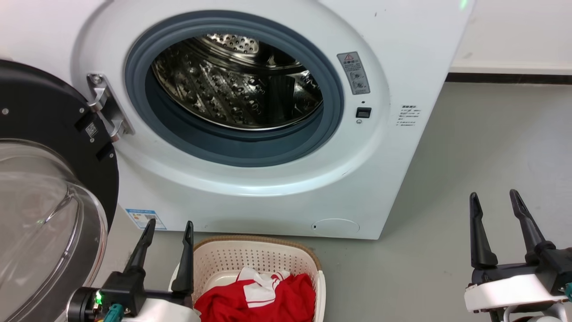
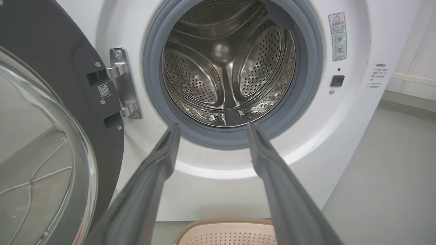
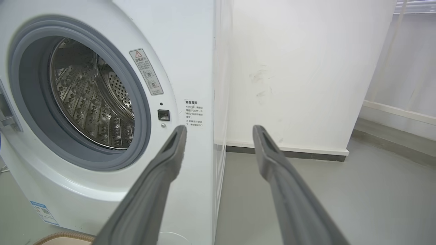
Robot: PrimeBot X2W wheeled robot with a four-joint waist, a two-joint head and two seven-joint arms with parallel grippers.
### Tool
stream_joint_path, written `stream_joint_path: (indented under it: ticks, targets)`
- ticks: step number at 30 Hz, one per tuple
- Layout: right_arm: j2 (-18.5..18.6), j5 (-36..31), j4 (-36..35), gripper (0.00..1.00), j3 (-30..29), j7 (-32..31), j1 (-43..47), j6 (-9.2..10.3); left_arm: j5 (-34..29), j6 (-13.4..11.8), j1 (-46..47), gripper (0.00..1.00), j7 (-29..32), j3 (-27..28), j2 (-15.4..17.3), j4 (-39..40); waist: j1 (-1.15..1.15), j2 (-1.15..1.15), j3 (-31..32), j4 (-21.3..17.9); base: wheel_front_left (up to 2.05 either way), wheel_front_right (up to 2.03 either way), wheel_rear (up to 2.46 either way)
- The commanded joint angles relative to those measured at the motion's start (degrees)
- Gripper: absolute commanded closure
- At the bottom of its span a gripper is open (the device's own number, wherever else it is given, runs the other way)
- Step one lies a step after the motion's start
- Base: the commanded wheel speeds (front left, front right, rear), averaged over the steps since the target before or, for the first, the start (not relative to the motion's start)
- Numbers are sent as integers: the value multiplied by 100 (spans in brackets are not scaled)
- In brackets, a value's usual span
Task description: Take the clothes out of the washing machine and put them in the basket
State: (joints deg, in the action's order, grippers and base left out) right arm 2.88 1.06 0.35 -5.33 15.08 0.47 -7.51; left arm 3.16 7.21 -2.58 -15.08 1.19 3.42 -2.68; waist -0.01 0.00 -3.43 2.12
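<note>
The white washing machine (image 1: 250, 197) stands with its black-framed glass door (image 1: 40, 188) swung open to the left; its steel drum (image 2: 228, 68) holds no fabric that I can see. Red clothes (image 1: 259, 297) with white trim lie in the cream basket (image 1: 263, 250) on the floor before the machine. My left gripper (image 1: 169, 226) is open with nothing in it, just left of the basket, its fingers pointing up towards the machine. Off to the right, my right gripper (image 1: 494, 197) hangs open and bare over the floor. The basket rim (image 2: 224, 226) shows between the left fingers (image 2: 153, 177).
The open door (image 2: 44, 136) fills the space at my left. Grey floor (image 1: 469, 156) stretches to the right of the machine, up to a white wall (image 3: 306, 68) with a dark skirting strip (image 3: 289, 153). A corner of the basket (image 3: 64, 238) shows low in the right wrist view.
</note>
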Motion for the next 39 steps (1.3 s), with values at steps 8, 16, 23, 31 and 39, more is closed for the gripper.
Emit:
stream_joint_path:
  ticks: [8,16,23,31,39]
  targets:
    - [2,65,9,0,25,13,216,5,-129,5,-298,0,-13,-27,-24,-47,1,0,320,-178,0,0,0]
    - [0,56,11,0,79,13,271,4,-228,-48,-297,0,-13,-145,-38,-59,1,0,394,-186,0,0,0]
    - [0,-7,-1,0,123,13,304,5,-290,-119,-322,0,-13,-235,-42,-95,1,0,424,-145,0,0,0]
    - [0,-46,12,0,119,13,296,4,-237,-291,-332,0,-13,-116,-49,-11,1,0,443,-107,0,0,0]
    - [0,-23,86,0,144,13,334,4,-298,-466,-306,0,-13,-76,-51,238,1,0,430,-117,0,0,0]
